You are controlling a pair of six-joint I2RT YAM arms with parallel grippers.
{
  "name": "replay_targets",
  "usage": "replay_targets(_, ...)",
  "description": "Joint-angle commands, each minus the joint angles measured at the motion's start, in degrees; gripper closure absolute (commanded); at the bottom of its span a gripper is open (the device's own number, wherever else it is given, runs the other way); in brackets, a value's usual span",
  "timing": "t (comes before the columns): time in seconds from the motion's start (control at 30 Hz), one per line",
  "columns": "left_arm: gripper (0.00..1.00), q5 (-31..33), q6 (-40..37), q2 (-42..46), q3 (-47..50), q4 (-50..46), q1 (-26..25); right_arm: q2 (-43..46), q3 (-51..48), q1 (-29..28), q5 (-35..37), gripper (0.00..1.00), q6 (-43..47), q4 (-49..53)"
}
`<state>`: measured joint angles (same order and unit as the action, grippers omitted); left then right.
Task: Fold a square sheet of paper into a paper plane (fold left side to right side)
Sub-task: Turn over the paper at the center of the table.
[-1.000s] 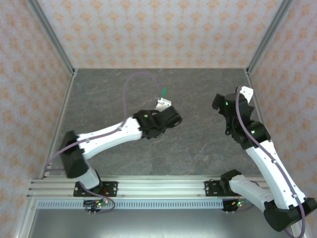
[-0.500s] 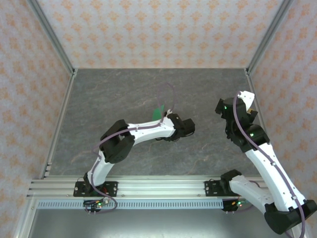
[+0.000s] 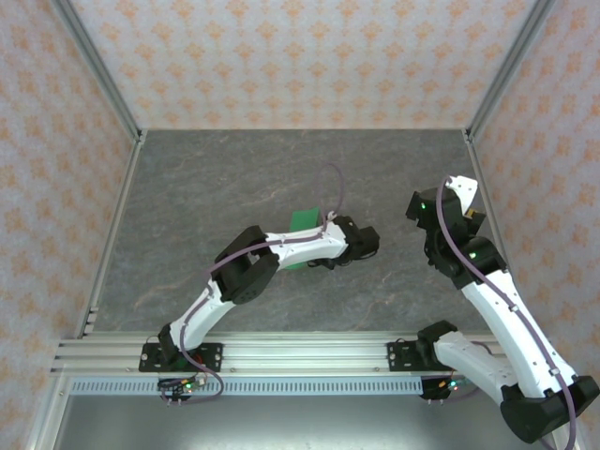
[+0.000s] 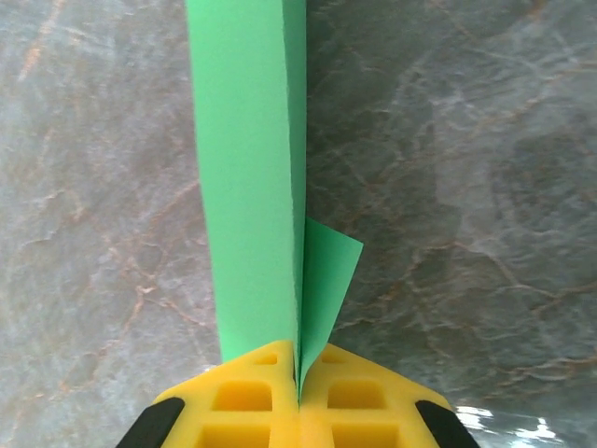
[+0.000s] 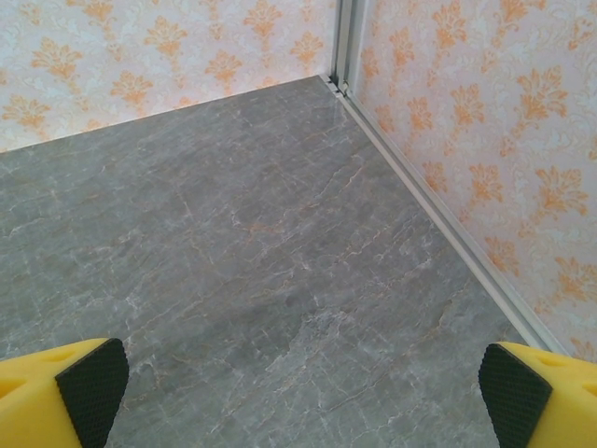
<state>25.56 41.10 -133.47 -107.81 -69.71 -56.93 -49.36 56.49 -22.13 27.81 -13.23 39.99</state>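
Left claw (image 4: 298,383) shifted, clamped on green paper (image 4: 252,168), right claw (image 5: 303,383) spread

The left arm (image 3: 281,246) reaches low toward the middle with its elbow bent, and the left gripper (image 4: 298,378) has its yellow fingers pressed together on the green paper (image 4: 252,168). The right arm (image 3: 492,291) stands raised at the right side, the right gripper (image 5: 303,392) spread wide.
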Motion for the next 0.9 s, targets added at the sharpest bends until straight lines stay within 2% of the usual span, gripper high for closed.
replay_targets(0.0, 1.0, -4.62, -1.12, -0.63, -1.53, 2.34, 1.01, 0.52, -0.67, -0.12, -0.47, 0.0, 0.01, 1.84)
replay_targets(0.27, 0.98, -9.71, -1.99, -1.0, -2.0, 5.71, 3.48, 0.5, -1.03, -0.13, -2.25, 0.0, -0.55, 2.55)
replay_targets(0.47, 0.93, -11.95, -3.25, -0.46, -2.58, 6.2, 4.37, 0.46, -1.63, -0.14, -3.31, 0.0, -0.48, 3.06)
replay_targets(0.67, 0.81, -15.73, -4.91, 1.22, -2.36, 7.29, 4.54, -0.44, -1.82, -0.12, -5.49, 0.0, -0.32, 2.24)
replay_targets(0.87, 0.64, -20.33, -7.11, 5.81, -1.22, 10.74, 4.98, -1.91, -2.12, -0.16, -9.6, 0.0, -0.08, 0.8)
